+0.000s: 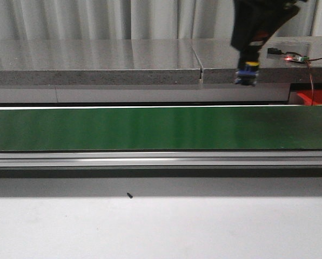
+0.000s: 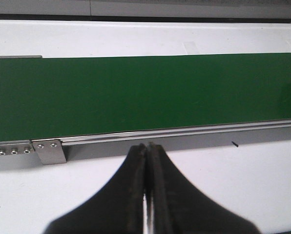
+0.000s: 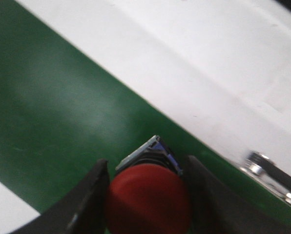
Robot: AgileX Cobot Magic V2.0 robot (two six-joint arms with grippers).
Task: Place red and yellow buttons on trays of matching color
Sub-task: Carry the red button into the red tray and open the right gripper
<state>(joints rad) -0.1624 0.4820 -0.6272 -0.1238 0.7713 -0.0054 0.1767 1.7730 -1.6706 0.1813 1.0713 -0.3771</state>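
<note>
Gripper on our right arm (image 3: 145, 204) is clamping a red button (image 3: 148, 200), its dome facing the wrist camera and its metal-and-blue body behind. In the front view we are holding this gripper (image 1: 246, 75) raised above the far edge of the green belt (image 1: 150, 128), with a blue and yellow part showing at its tip. We are seeing only a corner of the red tray (image 1: 316, 97), to the right of the gripper and lower, so we judge the next move goes rightward and down; the right arm is nearer. Only the right wrist view shows the button's colour clearly. Our left gripper (image 2: 148, 195) is closed and empty, hovering over the white tabletop (image 2: 262, 185).
</note>
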